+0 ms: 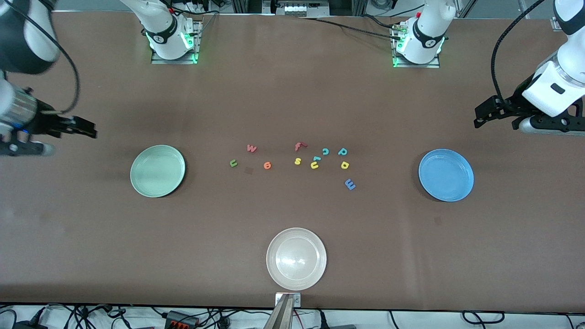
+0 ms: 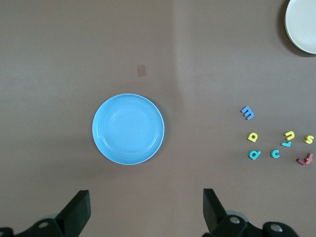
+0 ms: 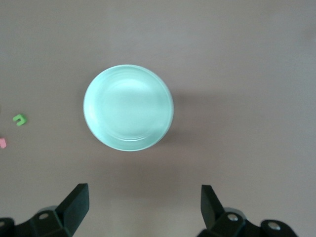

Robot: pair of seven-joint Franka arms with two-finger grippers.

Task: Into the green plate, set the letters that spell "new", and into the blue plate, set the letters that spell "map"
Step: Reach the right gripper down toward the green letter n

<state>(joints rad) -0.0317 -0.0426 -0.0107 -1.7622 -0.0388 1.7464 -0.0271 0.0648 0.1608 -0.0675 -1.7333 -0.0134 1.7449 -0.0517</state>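
Right, nothing is moved yet: both plates lie bare. I have the left gripper [image 2: 143, 212] up over the table by the blue plate [image 1: 446, 175], fingers spread and holding nothing. The right gripper [image 3: 143, 210] hangs by the green plate [image 1: 157, 171], likewise spread and holding nothing. From the table's middle, green sits at nine o'clock, blue at three, each within its own arm's reach, I judge. The letters cluster between: n [image 1: 233, 163], e [image 1: 267, 165] and w [image 1: 251, 148] toward green; m [image 1: 349, 184], a [image 1: 345, 165] and p [image 1: 342, 151] toward blue.
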